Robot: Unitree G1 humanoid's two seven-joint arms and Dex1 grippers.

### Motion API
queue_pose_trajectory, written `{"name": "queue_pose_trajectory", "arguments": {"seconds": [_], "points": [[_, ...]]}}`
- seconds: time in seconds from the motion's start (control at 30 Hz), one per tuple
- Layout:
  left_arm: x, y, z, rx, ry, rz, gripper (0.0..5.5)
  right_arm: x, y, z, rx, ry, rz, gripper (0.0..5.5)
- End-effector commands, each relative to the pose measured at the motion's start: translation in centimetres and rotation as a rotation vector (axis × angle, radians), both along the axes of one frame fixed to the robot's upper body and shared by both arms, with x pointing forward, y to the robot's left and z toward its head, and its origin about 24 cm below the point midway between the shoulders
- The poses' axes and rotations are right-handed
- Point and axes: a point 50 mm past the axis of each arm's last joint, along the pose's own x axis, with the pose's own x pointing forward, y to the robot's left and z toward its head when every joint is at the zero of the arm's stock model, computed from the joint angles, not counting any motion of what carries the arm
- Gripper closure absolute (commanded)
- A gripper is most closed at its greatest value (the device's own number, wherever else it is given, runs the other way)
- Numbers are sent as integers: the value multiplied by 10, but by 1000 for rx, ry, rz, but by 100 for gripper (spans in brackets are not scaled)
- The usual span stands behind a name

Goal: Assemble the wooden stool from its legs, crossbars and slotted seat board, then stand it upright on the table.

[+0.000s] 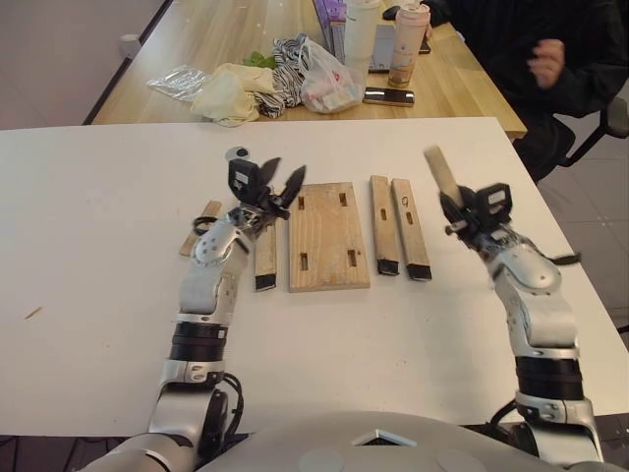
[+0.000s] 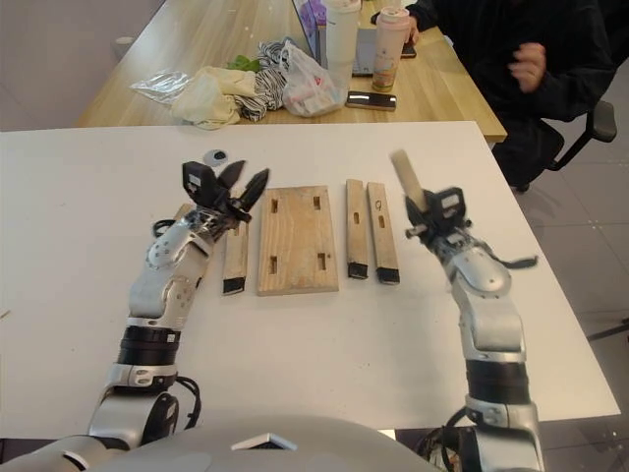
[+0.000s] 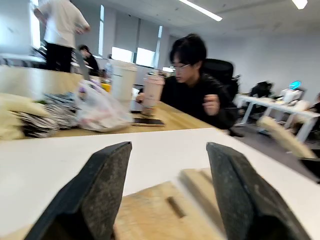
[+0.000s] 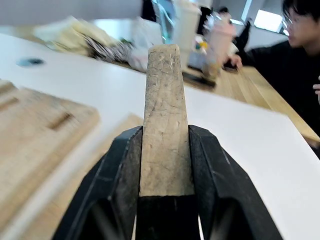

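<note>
White table (image 1: 98,246), seat board (image 1: 329,236) flat at centre — left hand (image 1: 286,169) agape, right hand (image 1: 455,204) tight around a wooden piece (image 1: 438,170)

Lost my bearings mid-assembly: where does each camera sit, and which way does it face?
Eye views: on the head, looking forward and down at the white table; left arm and right arm show.
Left wrist view: looks past the open left gripper, over the seat board.
Right wrist view: looks along the right gripper, shut on a wooden piece.
Shared: every view shows the seat board.
</note>
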Motion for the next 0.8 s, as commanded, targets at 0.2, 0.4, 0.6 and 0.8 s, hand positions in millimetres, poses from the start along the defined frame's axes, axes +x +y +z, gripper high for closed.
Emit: {"name": "queue_pose_trajectory", "arguments": {"seconds": [0.2,0.4,0.6,0.8], "points": [[12,-23,29,-536,276,-206,277,-8,67,10,151,-51,333,420],[12,-23,32,-584,308,-223,325,-10,76,16,154,-60,388,420],[8,-25,31,-613,329,-255,416,-10,77,15,144,-56,391,420],[7,-25,31,-625,331,-244,506,-9,76,13,144,-43,371,420]]}}
